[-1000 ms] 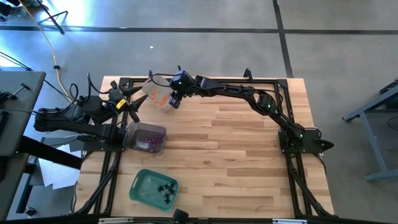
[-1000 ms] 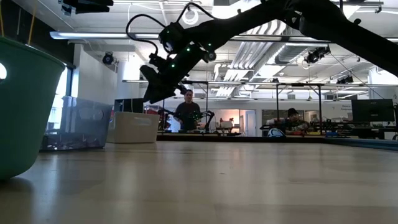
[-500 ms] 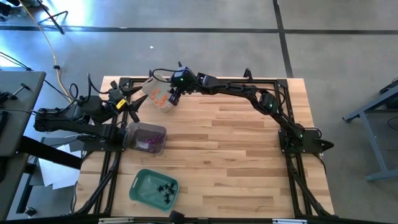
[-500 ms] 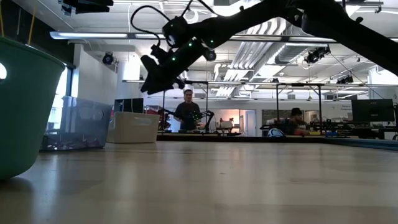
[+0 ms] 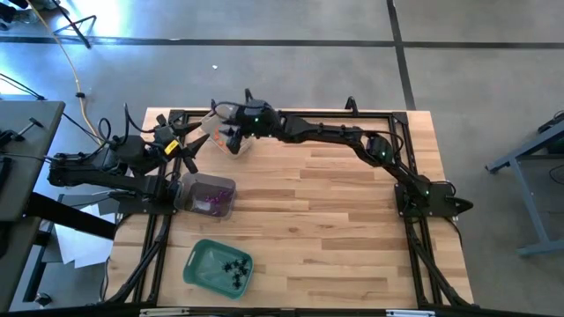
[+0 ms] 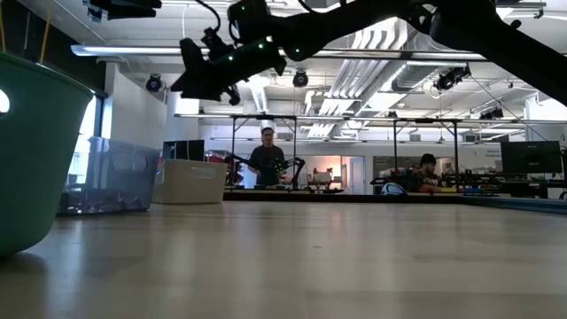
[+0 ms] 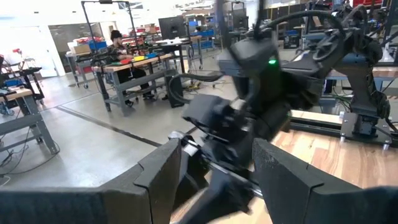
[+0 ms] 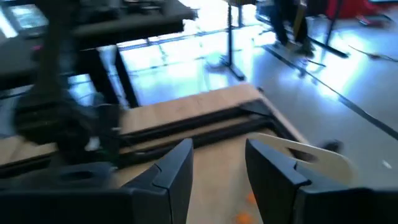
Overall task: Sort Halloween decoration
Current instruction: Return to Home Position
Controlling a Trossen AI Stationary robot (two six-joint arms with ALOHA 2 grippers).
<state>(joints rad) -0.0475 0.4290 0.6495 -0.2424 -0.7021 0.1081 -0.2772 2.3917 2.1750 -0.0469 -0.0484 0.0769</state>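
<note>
- Nearest edge of the butcher-block table (image 5: 335,229): a rounded green tray (image 5: 196,258), glossy plastic, with the black spiders (image 5: 232,267) bunched toward one side.
- Next back, a clear boxy bin (image 5: 183,195) with see-through walls, purple bits (image 5: 210,202) piled on its floor.
- Left gripper (image 7: 217,149) is parked just beside that bin at the table's left edge. Its chunky matte-black fingers are spread wide with nothing between them.
- Farthest back sits a pale, milky bin (image 6: 190,182) with a thin curved rim and a few orange bits (image 8: 249,198) on its floor.
- Right gripper (image 8: 219,152) hangs right over that pale bin, well up off the wood, on an arm stretched across from the right side. Its fingers are apart and empty.
- Way past the table, the low view shows one person standing (image 6: 268,159) and another sitting at a bench (image 6: 425,168).
</note>
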